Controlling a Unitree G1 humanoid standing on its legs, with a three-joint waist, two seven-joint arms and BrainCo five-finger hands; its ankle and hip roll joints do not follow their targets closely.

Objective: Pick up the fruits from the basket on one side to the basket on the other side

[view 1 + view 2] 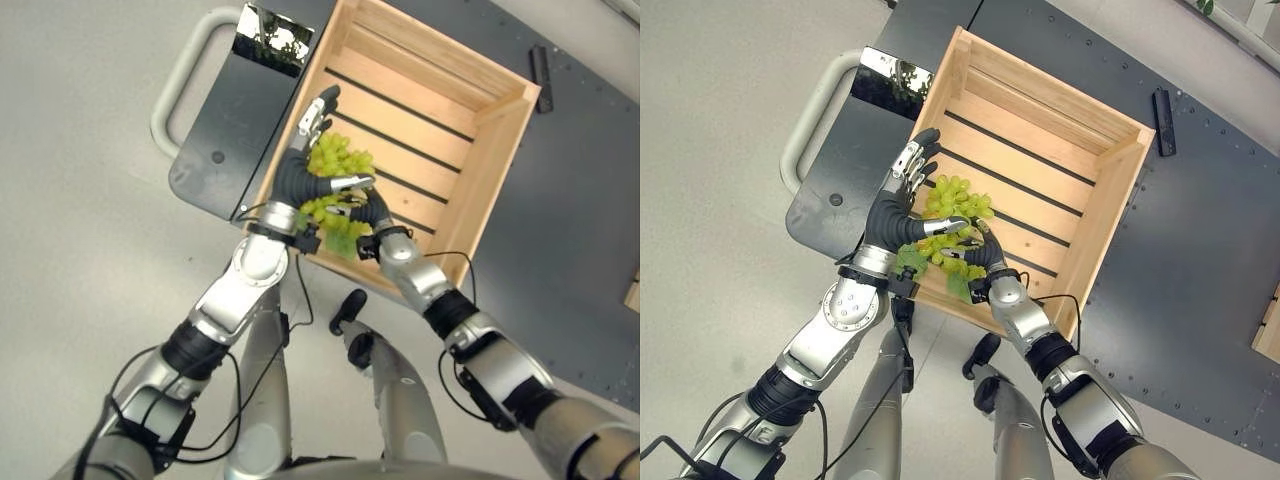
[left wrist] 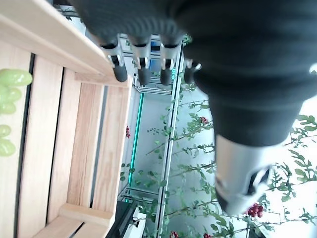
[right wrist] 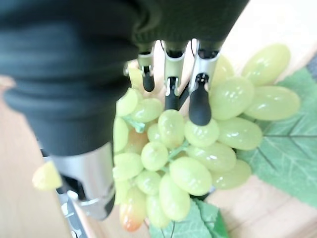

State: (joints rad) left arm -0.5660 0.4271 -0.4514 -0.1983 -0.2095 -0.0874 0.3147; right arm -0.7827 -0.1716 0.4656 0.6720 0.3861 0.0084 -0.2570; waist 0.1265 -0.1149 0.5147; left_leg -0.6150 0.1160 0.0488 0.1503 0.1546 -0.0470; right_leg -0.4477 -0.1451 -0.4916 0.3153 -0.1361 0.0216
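Right hand (image 3: 171, 74) open at green grapes (image 3: 188, 148), unlabelled

One wooden crate (image 1: 1095, 205) sits on the dark platform (image 1: 1200, 260). One bunch of green grapes (image 1: 955, 215) with two green leaves (image 3: 282, 163) is over the crate's near corner. Two robot hands are at the bunch: the left hand (image 1: 890, 215) and the right hand (image 1: 985, 255).

grapes (image 1: 952, 225) partly hidden by hands
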